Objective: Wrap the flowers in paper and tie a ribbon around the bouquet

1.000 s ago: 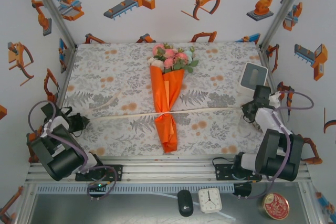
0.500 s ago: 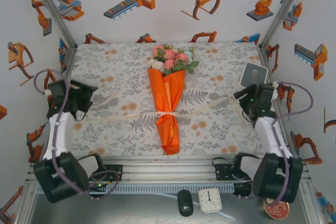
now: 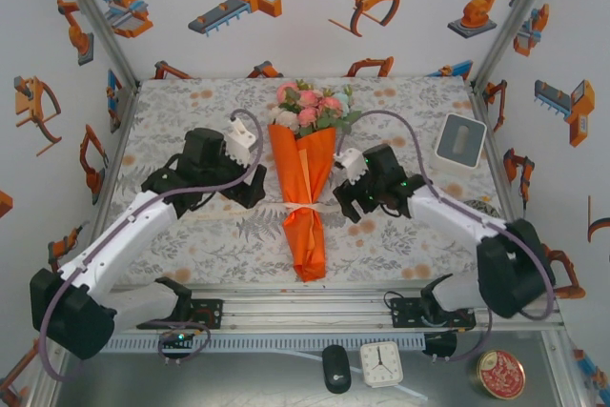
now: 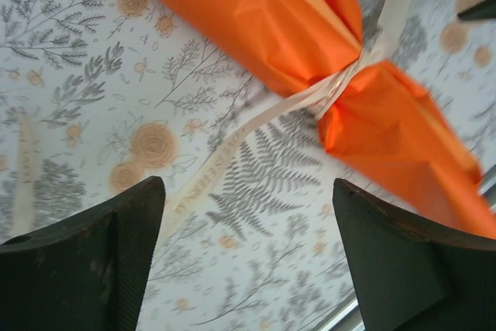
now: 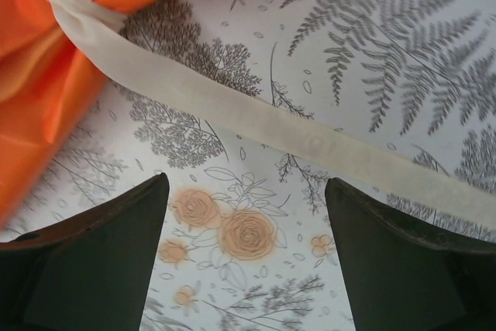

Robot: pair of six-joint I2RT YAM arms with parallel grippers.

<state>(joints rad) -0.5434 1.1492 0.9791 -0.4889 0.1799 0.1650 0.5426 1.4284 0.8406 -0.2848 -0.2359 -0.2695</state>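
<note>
I'm at the tying step. The bright orange paper cone topped with pink and white blooms (image 3: pixel 303 173) lies mid-counter (image 3: pixel 191 111), with the thin cream ribbon (image 3: pixel 303 207) cinched round its waist. Both arms reach inward, and the left claw (image 3: pixel 250 190) and right claw (image 3: pixel 347 203) are spread and empty on either side of it. Next I'd pinch each ribbon tail.

- A robotics lab test cell, not a home or a shop.
- White wall panels (image 3: pixel 315 40) close it in on three sides, printed with orange-and-grey cartoon robot arms and grippers (image 3: pixel 238 2).
- Bare aluminium corner struts (image 3: pixel 95 16) frame the enclosure.
- A ribbed aluminium rail (image 3: pixel 305 316) runs along the near edge, with two white-and-black robot arms (image 3: pixel 124 235) bolted to it, purple cables looped along them.
- A grey-and-orange floral printed cloth (image 3: pixel 191 131) covers the table as a work surface.
- On the metal shelf in front lie a black computer mouse (image 3: pixel 335 369), a small white square clock (image 3: pixel 381 364) and a round red tin (image 3: pixel 500 375).
</note>
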